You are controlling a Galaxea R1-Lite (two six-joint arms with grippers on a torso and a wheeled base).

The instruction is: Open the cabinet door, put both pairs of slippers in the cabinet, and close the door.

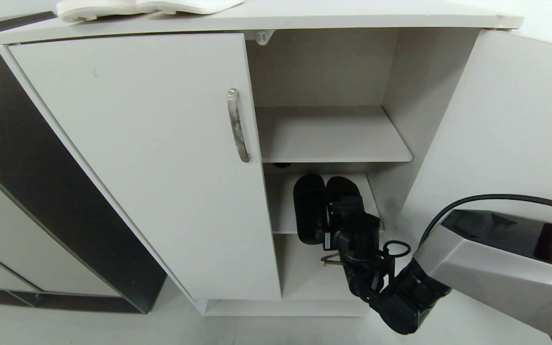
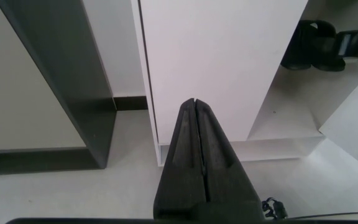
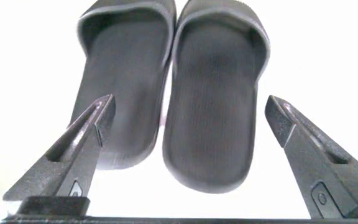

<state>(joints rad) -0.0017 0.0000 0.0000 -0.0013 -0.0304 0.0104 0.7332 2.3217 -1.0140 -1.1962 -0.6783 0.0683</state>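
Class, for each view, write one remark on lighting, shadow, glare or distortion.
Head view: the cabinet's upright edges splay apart; its inside is greyer than the closed door. Right wrist view: the shelf under the black slippers glares plain white around the open right hand. Left wrist view: even light, no glare, on the shut left hand.

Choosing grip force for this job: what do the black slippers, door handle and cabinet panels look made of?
Black slippers: probably moulded foam or rubber, matte, with finely ribbed footbeds. Door handle: likely metal, going by its brushed silver sheen. Cabinet panels: seemingly laminated board, smooth matte white with flat, square edges.
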